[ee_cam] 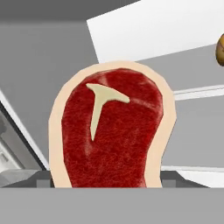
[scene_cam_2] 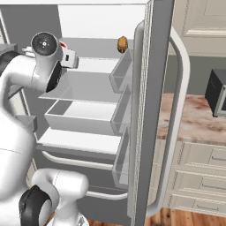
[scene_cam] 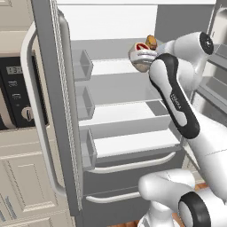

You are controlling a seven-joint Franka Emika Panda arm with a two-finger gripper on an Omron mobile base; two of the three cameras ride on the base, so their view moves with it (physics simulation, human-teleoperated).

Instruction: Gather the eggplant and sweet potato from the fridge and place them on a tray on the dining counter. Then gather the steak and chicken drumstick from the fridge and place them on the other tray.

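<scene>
**Desk:** What leads the frame?

**Photographer:** The steak, a chunky red cut with a pale cream rim and a cream T-shaped bone mark, seen close from the hand camera. It is held in the gripper in front of the tall dark grey fridge, whose doors stand open. From the left base camera the steak shows right at the end of the white arm.

**Desk:** Is it held?

**Photographer:** Judging by the views, yes. The two-finger gripper is right up against the meat with its fingers closed on the sides.

**Desk:** Anything beside it?

**Photographer:** The chicken drumstick, a small tan-brown lump, rests on an upper shelf level just past the steak, toward the right-hand door. It also peeks in at the hand view's right edge.

**Desk:** So which step is this?

**Photographer:** It reads as the second half of the task: picking up the steak. The next move seems to call for backing out between the door bins without clipping the drumstick.
</scene>
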